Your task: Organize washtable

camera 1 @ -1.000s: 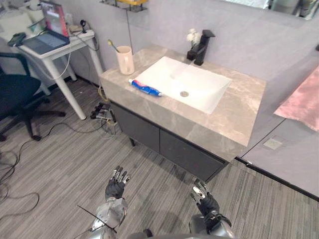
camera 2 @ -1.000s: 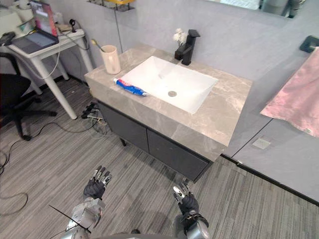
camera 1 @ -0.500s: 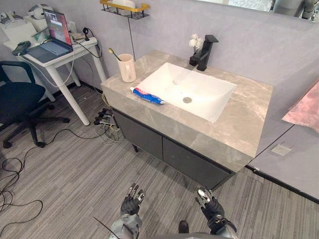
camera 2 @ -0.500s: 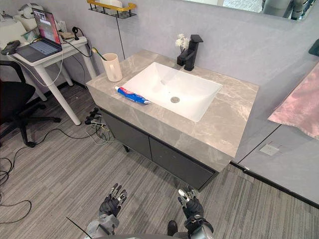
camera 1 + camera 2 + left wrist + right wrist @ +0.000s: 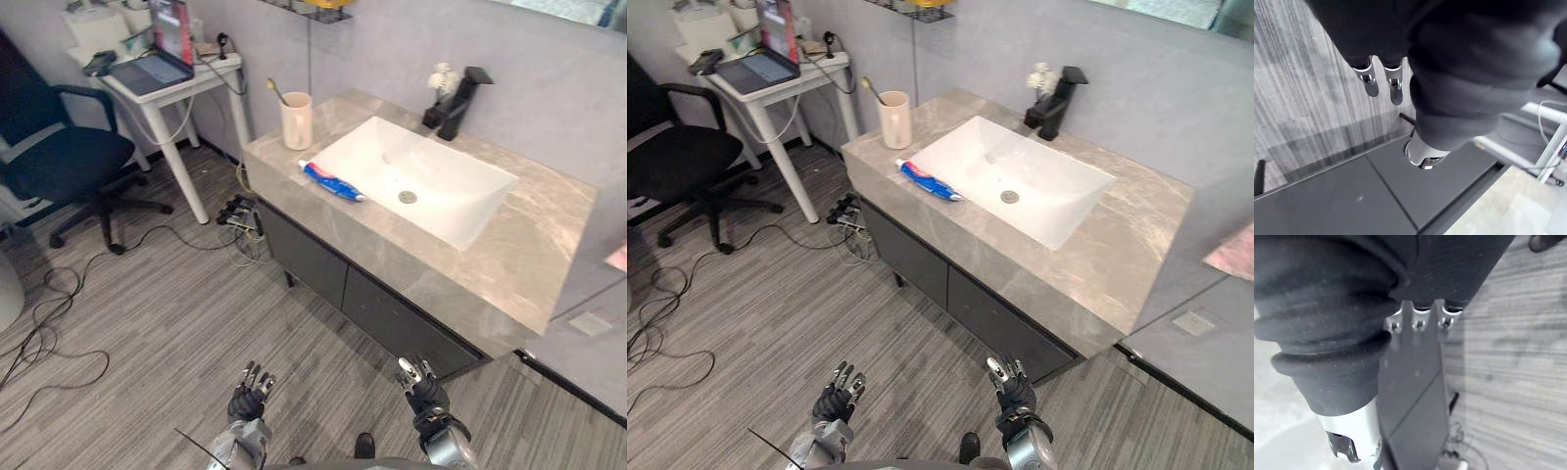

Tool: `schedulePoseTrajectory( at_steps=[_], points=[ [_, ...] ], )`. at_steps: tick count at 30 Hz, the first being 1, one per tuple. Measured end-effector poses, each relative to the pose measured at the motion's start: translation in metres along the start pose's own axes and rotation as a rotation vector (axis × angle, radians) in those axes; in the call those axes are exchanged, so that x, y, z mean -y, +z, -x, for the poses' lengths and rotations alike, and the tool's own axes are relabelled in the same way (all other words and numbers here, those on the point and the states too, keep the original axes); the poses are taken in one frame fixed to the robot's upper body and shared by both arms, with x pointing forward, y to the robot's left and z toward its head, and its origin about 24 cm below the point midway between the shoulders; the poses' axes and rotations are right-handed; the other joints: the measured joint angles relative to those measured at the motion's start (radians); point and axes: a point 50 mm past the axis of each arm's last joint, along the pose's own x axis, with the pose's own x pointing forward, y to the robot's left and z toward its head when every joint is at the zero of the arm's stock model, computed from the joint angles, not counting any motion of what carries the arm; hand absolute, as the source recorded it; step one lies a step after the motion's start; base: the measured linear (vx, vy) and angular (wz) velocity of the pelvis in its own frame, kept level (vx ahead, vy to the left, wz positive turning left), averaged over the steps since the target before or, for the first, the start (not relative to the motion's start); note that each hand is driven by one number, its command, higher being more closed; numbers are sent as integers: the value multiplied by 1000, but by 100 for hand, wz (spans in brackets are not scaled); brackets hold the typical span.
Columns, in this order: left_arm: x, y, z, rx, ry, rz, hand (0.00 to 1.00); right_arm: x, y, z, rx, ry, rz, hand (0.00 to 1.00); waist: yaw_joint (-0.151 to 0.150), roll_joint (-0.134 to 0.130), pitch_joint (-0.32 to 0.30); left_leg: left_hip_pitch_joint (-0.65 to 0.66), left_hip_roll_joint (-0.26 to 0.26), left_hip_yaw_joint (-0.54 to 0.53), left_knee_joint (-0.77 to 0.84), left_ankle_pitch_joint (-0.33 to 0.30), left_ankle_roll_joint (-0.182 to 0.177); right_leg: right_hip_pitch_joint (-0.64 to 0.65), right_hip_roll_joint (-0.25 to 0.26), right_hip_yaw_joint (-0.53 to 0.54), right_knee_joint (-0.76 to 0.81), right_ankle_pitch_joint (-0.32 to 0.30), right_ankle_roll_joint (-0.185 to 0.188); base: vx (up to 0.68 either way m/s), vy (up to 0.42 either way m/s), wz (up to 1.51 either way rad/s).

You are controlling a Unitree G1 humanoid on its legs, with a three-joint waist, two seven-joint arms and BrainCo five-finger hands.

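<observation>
Head camera has swung left; nothing on the bench [image 5: 534,255] has shifted. Toothpaste [image 5: 330,180] lies at the sink's [image 5: 431,171] 9 o'clock rim, with the cup [image 5: 296,119] at 10. Left hand [image 5: 248,394] and right hand [image 5: 422,388] hang low, fingers loosely straight, empty. Step in squarely before reaching.

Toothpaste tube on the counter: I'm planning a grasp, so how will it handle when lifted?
The toothpaste tube looks flattened and soft, so it probably dents under a squeeze. Lying flat beside the sink, it seems unlikely to roll.
</observation>
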Motion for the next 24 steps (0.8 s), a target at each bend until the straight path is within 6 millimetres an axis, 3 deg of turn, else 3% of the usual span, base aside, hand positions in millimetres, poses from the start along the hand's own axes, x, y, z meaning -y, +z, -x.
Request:
schedulePoseTrajectory(
  at_steps=[2, 5, 7, 9, 12, 13, 14, 15, 16, 17, 18, 19, 20, 21, 23, 24],
  points=[
    [1, 8, -1, 32, -2, 4, 0, -5, 4, 0, 22, 19, -5, 0, 2, 2, 14, -14, -2, -3, 48, -38, 19, -37, -22, -10, 112, -58, 7, -10, 133, 23],
    [-2, 13, -1, 54, 23, -1, 0, -12, 7, 2, 43, 43, -20, 0, 2, 7, 39, 6, -9, -20, 85, -77, 37, -171, -68, -11, 462, -131, -9, 50, 144, 13],
    [-4, 15, -1, 56, 25, -15, 0, -8, 6, 5, 40, 31, -24, 0, -10, 2, 48, 46, -14, -44, 85, -91, 53, -240, -79, -9, 637, -195, 23, 207, 68, 28],
    [-3, 17, -2, 60, 15, -30, 0, -6, 4, 7, 37, 22, -27, 0, -10, -9, 48, 75, -19, -60, 74, -107, 44, -283, -66, -27, 666, -242, 27, 276, 31, 14],
    [17, 16, -9, 52, -62, -42, 0, 1, 6, 10, 49, -5, -37, 0, -33, -13, 46, 118, -34, -81, 14, -123, 42, -382, -45, -133, 608, -247, 11, 376, 3, 22],
    [25, 16, -11, 51, -88, -38, 0, 3, 8, 10, 56, -13, -39, 0, -43, -14, 44, 154, -37, -84, -9, -126, 31, -400, -46, -224, 580, -229, -19, 652, -4, 22],
    [29, 15, -12, 48, -99, -34, 0, 5, 7, 11, 55, -20, -41, 0, -52, -19, 39, 199, -41, -81, -16, -145, -2, -392, -39, -304, 548, -201, -95, 705, -11, 16],
    [29, 14, -12, 46, -99, -33, 0, 6, 6, 13, 50, -24, -40, 0, -58, -33, 31, 219, -49, -77, -10, -152, -12, -376, -35, -326, 517, -201, -164, 651, -19, -2],
    [32, 9, -12, 33, -95, -15, 0, 8, 6, 14, 50, -30, -35, 0, -63, -11, 20, 229, -22, -66, 68, -184, -45, -324, -10, -354, 500, -240, -245, 559, -11, -8],
    [36, 11, -12, 41, -112, -6, 0, 15, 3, 18, 26, -64, -32, 0, -67, -1, 20, 180, -9, -52, 210, -185, -59, -295, 3, -351, 487, -264, -244, 804, -7, -33],
    [42, 11, -13, 51, -120, 15, 0, 18, -5, 26, -6, -79, -29, 0, -62, 21, 32, 74, 31, -24, 532, -117, -135, -213, 41, -320, 431, -276, -238, 656, 0, -31],
    [42, 11, -13, 52, -118, 19, 0, 19, -7, 27, -18, -83, -28, 0, -63, 25, 34, 50, 41, -24, 598, -91, -150, -196, 49, -314, 419, -279, -233, 713, 18, -68],
    [40, 11, -12, 55, -112, 25, 0, 19, -17, 33, -64, -98, -30, 0, -60, 33, 38, -41, 92, -21, 854, -64, -166, -129, 78, -272, 379, -283, -227, 514, 33, -102],
    [36, 12, -11, 54, -102, 38, 0, 19, -28, 39, -111, -119, -48, 0, -56, 30, 40, -135, 147, -10, 1039, -69, -154, -60, 93, -214, 333, -283, -226, 594, 48, -119],
    [34, 13, -10, 57, -96, 41, 0, 23, -35, 46, -131, -147, -72, 0, -46, 27, 41, -213, 209, -12, 1078, -89, -120, -12, 89, -153, 297, -280, -221, 377, 91, -128],
    [32, 15, -10, 71, -85, 53, 0, 25, -37, 49, -140, -162, -77, 0, -29, 22, 41, -263, 271, -23, 1000, -109, -87, 10, 73, -89, 283, -277, -216, 321, 148, -148]
  ],
)
